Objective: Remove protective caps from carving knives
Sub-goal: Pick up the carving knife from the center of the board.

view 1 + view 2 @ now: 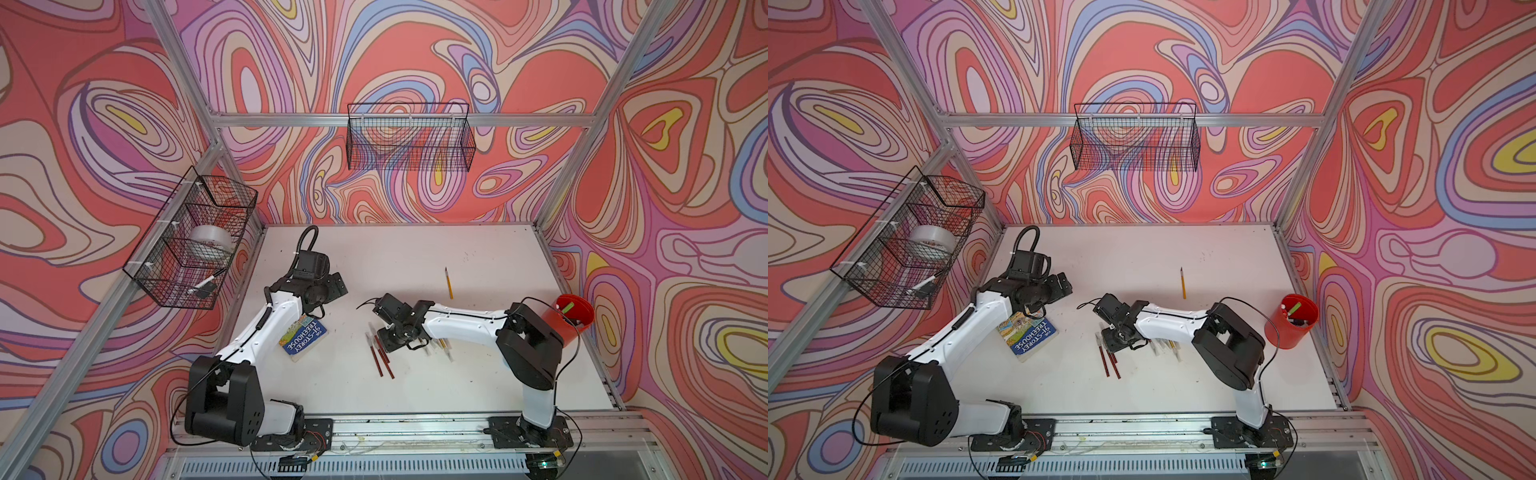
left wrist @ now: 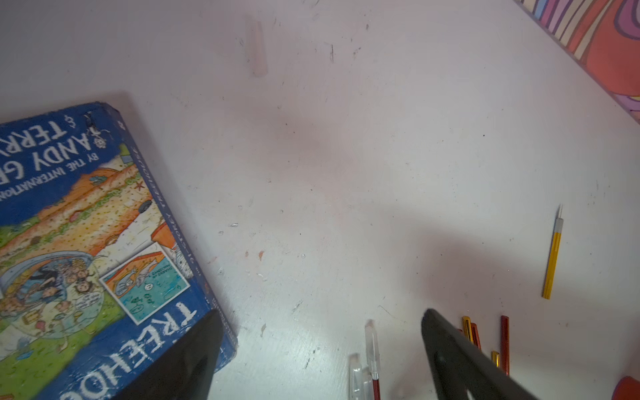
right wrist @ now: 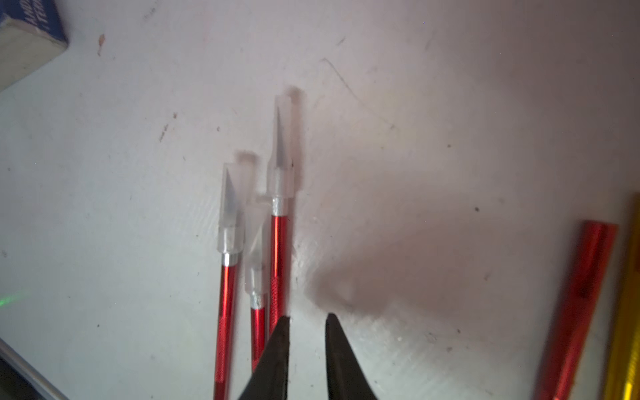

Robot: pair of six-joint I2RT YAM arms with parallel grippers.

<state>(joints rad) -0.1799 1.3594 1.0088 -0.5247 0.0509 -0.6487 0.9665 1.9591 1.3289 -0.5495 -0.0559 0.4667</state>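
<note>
The book (image 2: pixel 86 242), reading TREEHOUSE and ANDY, is running off frame; the left gripper (image 2: pixel 322 313) is hanging near it, jaws wide apart, empty. Near that book three red carving knives (image 3: pixel 278 249) are lying with protective caps (image 3: pixel 282 162) on, the right gripper (image 3: pixel 308 317) hovering narrowly parted, beside their handles.

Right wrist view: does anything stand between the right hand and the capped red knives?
Nothing visible does. The right hand, jaws slightly apart and empty, sits right beside the three capped red knives on the table. One finger overlaps the nearest handle in this view; contact cannot be told.
</note>
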